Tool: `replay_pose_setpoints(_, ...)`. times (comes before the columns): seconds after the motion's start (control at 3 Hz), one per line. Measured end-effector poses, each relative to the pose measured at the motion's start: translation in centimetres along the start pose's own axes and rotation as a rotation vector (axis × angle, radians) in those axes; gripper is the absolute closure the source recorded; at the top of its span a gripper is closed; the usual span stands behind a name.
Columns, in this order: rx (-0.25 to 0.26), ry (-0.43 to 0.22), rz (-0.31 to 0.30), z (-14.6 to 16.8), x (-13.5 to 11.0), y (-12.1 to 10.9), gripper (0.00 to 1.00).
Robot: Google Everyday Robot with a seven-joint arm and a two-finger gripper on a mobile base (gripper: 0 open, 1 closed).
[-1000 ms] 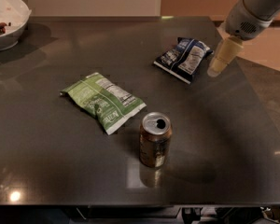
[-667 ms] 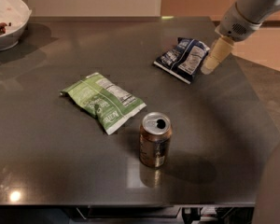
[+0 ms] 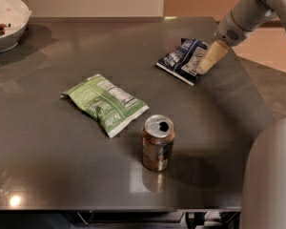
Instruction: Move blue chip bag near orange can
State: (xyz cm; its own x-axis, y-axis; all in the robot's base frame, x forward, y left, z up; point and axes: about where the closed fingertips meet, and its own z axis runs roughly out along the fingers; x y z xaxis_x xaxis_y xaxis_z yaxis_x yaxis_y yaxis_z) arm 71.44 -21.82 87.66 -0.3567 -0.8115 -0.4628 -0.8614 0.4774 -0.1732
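Hanging at the right edge of the blue chip bag [image 3: 180, 58], the gripper [image 3: 209, 61] overlaps it in my view; I cannot tell contact or how it is set. The bag lies flat at the table's [image 3: 47, 156] far right, well apart from the upright orange can [image 3: 158, 144] near the front. A green chip bag [image 3: 105, 102] lies left of the can. I judge the approach nearly made, with the transfer wholly outstanding.
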Motion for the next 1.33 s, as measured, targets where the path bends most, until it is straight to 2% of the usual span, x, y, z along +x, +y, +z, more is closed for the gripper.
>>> replay_pose_setpoints(0.33,0.03,-0.034,0.025,1.5,-0.3,-0.9,0.0)
replay_pose_setpoints(1.0,0.037,-0.094,0.065,3.9,-0.9,-0.9,0.0)
replay_pose_setpoints(1.33,0.028,-0.099,0.081,4.8,-0.9,-0.8,0.09)
